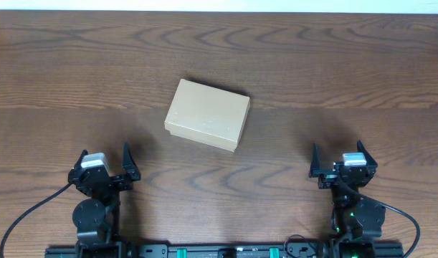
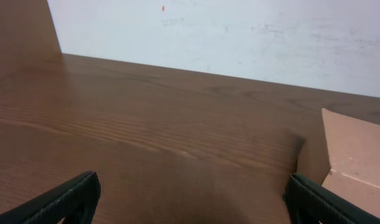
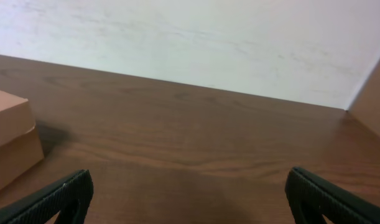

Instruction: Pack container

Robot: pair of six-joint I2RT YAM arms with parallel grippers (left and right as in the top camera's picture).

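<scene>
The container [image 1: 207, 114] is a small tan cardboard box with its lid shut, lying at a slight angle in the middle of the wooden table. Its corner shows at the right edge of the left wrist view [image 2: 357, 155] and at the left edge of the right wrist view [image 3: 9, 140]. My left gripper [image 1: 105, 159] is open and empty near the front left of the table, well short of the box; its fingers show in the left wrist view [image 2: 191, 193]. My right gripper [image 1: 340, 156] is open and empty at the front right, also seen in the right wrist view [image 3: 190, 193].
The wooden table [image 1: 333, 64] runs to a white wall at the back [image 2: 239, 37]. A brown side panel stands at the far left in the left wrist view [image 2: 22, 31] and at the far right in the right wrist view [image 3: 373, 93].
</scene>
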